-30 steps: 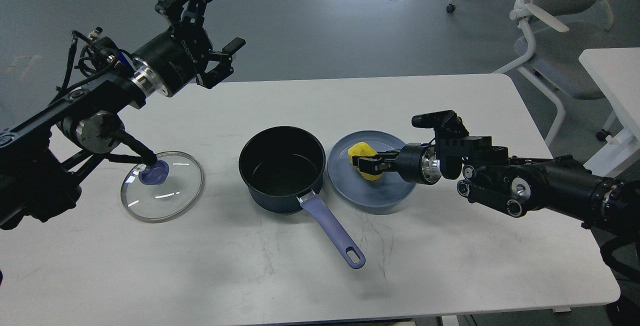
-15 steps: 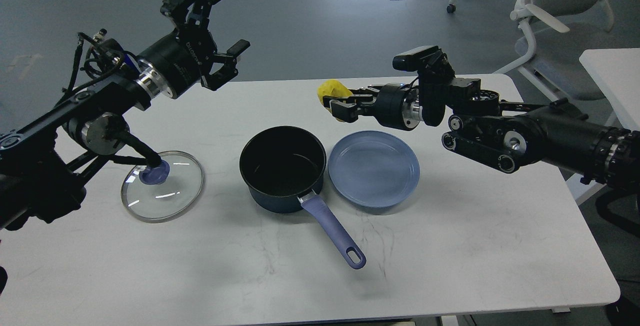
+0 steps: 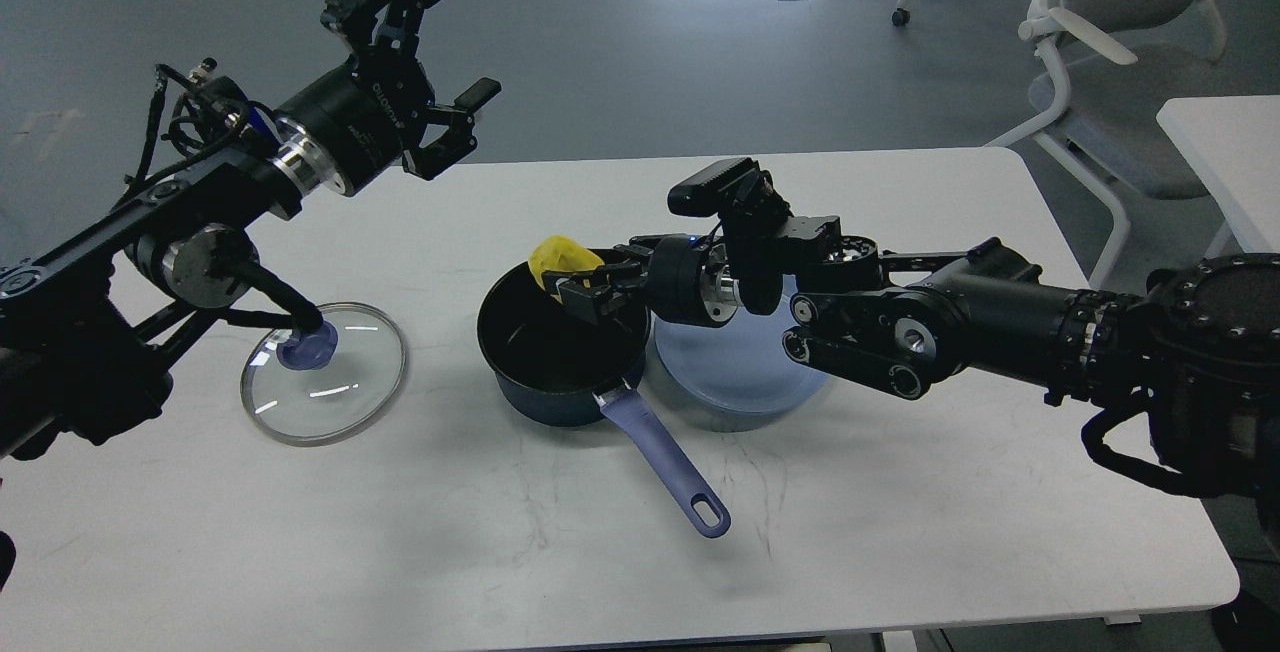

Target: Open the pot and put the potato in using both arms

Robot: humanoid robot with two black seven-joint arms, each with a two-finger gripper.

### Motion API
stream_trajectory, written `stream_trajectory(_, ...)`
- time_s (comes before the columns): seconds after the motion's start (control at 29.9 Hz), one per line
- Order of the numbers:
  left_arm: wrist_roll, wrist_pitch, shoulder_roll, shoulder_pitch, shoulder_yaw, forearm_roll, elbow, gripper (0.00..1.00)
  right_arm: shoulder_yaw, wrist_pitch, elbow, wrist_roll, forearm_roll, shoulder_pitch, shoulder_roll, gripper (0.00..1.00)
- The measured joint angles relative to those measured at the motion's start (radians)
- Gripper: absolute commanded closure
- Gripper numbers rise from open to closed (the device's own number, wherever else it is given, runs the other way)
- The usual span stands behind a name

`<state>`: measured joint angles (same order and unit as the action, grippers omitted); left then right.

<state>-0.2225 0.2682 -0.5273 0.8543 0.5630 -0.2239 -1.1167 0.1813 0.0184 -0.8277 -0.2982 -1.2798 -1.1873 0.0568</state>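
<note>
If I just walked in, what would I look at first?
Probably the bright yellow potato, pinched in the robot's right hand just above the open black pot in the middle of the white table. Next, the round glass lid lying flat on the table to the left of the pot. The left hand hangs open in the air above the table's far left edge.
</note>
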Motion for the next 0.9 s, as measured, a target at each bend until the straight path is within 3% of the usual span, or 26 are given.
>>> stream_trajectory(0.33,0.0,0.001,-0.008,-0.005,0.002,0.001,0.0,0.01,-0.027,-0.003,-0.01,0.001,0.148,-0.006,0.0,0.0)
stream_trajectory(0.54,0.003,0.002,-0.008,-0.006,0.002,0.003,0.004,0.01,-0.173,-0.004,-0.012,0.001,0.193,0.001,0.04,0.0)
stream_trajectory(0.64,0.003,0.001,-0.008,-0.006,0.003,0.008,0.011,0.01,-0.3,-0.007,-0.013,0.014,0.347,0.005,0.067,0.0)
stream_trajectory(0.9,0.003,-0.008,-0.008,-0.034,0.033,0.02,0.018,0.01,-0.524,-0.033,-0.008,0.106,0.899,0.015,0.149,0.0)
